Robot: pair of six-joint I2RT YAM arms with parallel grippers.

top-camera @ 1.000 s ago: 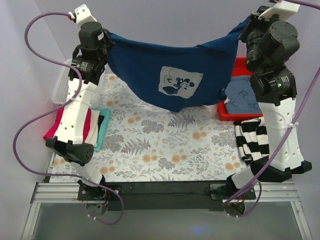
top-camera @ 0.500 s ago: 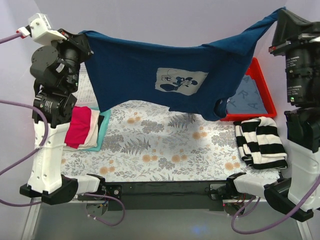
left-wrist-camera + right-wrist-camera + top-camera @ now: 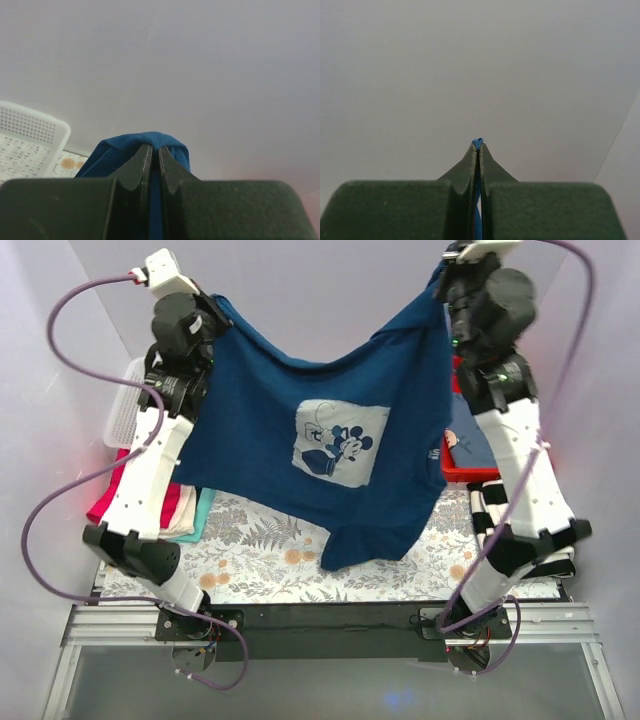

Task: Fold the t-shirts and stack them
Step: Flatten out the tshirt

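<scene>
The left gripper (image 3: 154,148), upper left in the overhead view, and the right gripper (image 3: 478,145), upper right, each pinch the navy t-shirt (image 3: 262,400). It hangs spread between them.

I see my left arm (image 3: 150,455) and right arm (image 3: 520,455) in white shells with black joint housings, both above the black base rail (image 3: 330,622). Purple cables (image 3: 53,325) loop up from that rail. The left gripper (image 3: 154,150) and right gripper (image 3: 478,146) each have 2 dark, wedge-shaped fingers.
</scene>
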